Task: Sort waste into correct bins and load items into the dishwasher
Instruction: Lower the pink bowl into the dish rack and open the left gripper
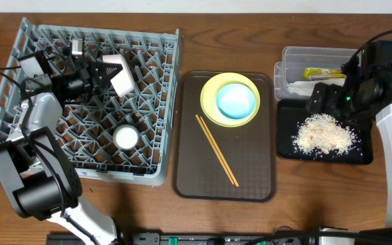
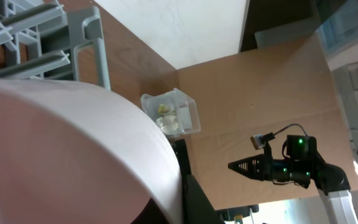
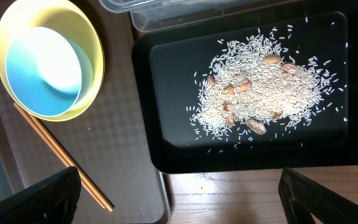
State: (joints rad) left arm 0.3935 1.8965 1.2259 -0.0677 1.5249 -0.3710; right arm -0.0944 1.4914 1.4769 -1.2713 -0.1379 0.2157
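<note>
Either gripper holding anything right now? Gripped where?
Left gripper holds the white bowl, apparently by its rim, tilted over the dish rack. Right gripper is open above the black tray, holding nothing.

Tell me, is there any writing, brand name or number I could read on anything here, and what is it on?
No text here can be read.
The snack wrapper in the clear tub may carry print, but it is too small and blurred to make out.
Nothing else shows any lettering.

Overhead looks straight down on the whole bench (image 1: 230, 41); right wrist, nearer, shares its black tray (image 3: 166, 149); left wrist looks sideways.
</note>
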